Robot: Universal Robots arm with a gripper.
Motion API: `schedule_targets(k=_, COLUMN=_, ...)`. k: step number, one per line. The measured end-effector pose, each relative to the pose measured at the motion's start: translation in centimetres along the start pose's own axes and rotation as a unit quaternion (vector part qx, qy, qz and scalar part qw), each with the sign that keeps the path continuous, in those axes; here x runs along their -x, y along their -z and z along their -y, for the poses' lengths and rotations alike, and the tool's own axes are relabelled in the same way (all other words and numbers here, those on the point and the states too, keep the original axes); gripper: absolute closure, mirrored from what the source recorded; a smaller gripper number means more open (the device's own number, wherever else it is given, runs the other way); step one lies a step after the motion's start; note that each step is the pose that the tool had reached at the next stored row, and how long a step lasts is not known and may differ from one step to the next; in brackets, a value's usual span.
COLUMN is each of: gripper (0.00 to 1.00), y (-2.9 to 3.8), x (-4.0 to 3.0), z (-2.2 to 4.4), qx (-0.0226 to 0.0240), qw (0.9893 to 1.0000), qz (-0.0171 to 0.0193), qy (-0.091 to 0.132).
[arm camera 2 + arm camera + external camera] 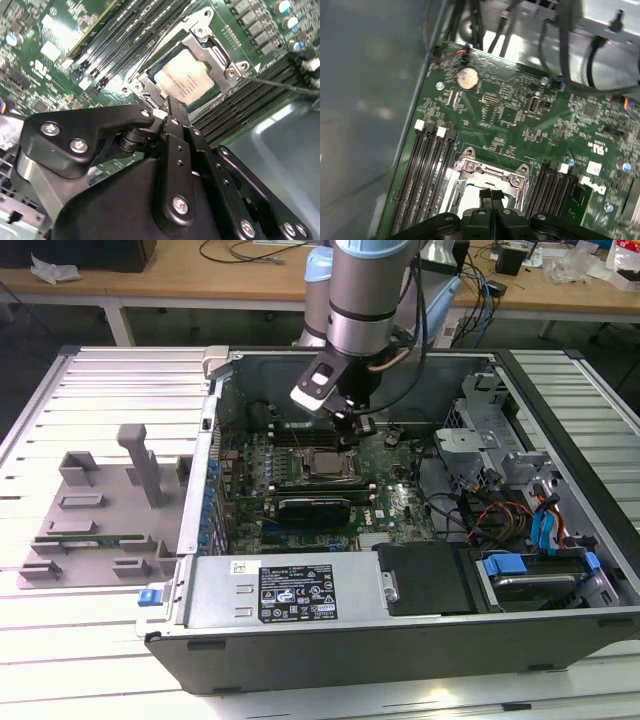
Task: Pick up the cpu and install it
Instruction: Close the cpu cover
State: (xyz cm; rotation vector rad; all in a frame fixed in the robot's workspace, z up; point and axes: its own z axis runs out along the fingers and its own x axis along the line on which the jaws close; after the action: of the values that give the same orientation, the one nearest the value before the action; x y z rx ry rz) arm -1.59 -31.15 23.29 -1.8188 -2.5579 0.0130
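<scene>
Exterior view: the cpu (325, 462) is a pale silvery square with a darker rim. It lies flat in the socket frame (327, 477) on the green motherboard (395, 502), inside the open computer case (300, 590). The case rests on a white slatted table (90, 370). A grey plastic fixture (100, 500) stands at the exterior view's left, and a wooden bench (200, 280) runs behind. The arm (365, 290) drops vertically, with the gripper (352, 435) low over the socket.

Second wrist view: the cpu's top plate is silvery-white with faint print. It is seated within the metal frame, with memory slots (135, 30) on either side. The claw is pinched narrow, nothing between its fingers, and its tip is just beside the cpu's edge.

First wrist view: the fingertips meet over the frame, and a coin cell (467, 77) sits farther along the board.
</scene>
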Motion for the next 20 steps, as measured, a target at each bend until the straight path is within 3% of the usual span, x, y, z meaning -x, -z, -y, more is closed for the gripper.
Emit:
schedule_targets(k=3, gripper=0.89, y=-0.05, x=0.00, z=0.00, qx=0.0001, qw=0.9992, qz=0.0003, qy=0.039)
schedule_targets(k=6, gripper=0.89, y=-0.09, x=0.00, z=0.00, qx=0.0002, qw=0.9974, qz=0.0006, qy=0.072)
schedule_targets(k=9, gripper=0.89, y=-0.19, x=0.00, z=0.00, qx=0.0003, qw=0.9912, qz=0.0011, qy=0.132)
schedule_targets(k=10, gripper=0.89, y=-0.20, x=0.00, z=0.00, qx=0.0003, qw=0.9899, qz=0.0012, qy=0.142)
schedule_targets(k=11, gripper=0.89, y=-0.23, x=0.00, z=0.00, qx=0.0004, qw=0.9873, qz=0.0013, qy=0.159)
schedule_targets(k=13, gripper=0.89, y=-0.30, x=0.00, z=0.00, qx=0.0005, qw=0.9794, qz=0.0016, qy=0.202)
schedule_targets(k=15, gripper=0.89, y=-0.35, x=0.00, z=0.00, qx=0.0006, qw=0.9749, qz=0.0018, qy=0.223)
schedule_targets(k=16, gripper=0.89, y=-0.36, x=0.00, z=0.00, qx=0.0005, qw=0.9716, qz=0.0020, qy=0.237)
schedule_targets(k=18, gripper=0.89, y=-0.39, x=0.00, z=0.00, qx=0.0006, qw=0.9669, qz=0.0021, qy=0.255)
schedule_targets(k=19, gripper=0.89, y=-0.42, x=0.00, z=0.00, qx=0.0007, qw=0.9607, qz=0.0023, qy=0.277)
schedule_targets(k=20, gripper=0.89, y=-0.43, x=0.00, z=-0.01, qx=0.0007, qw=0.9579, qz=0.0024, qy=0.287)
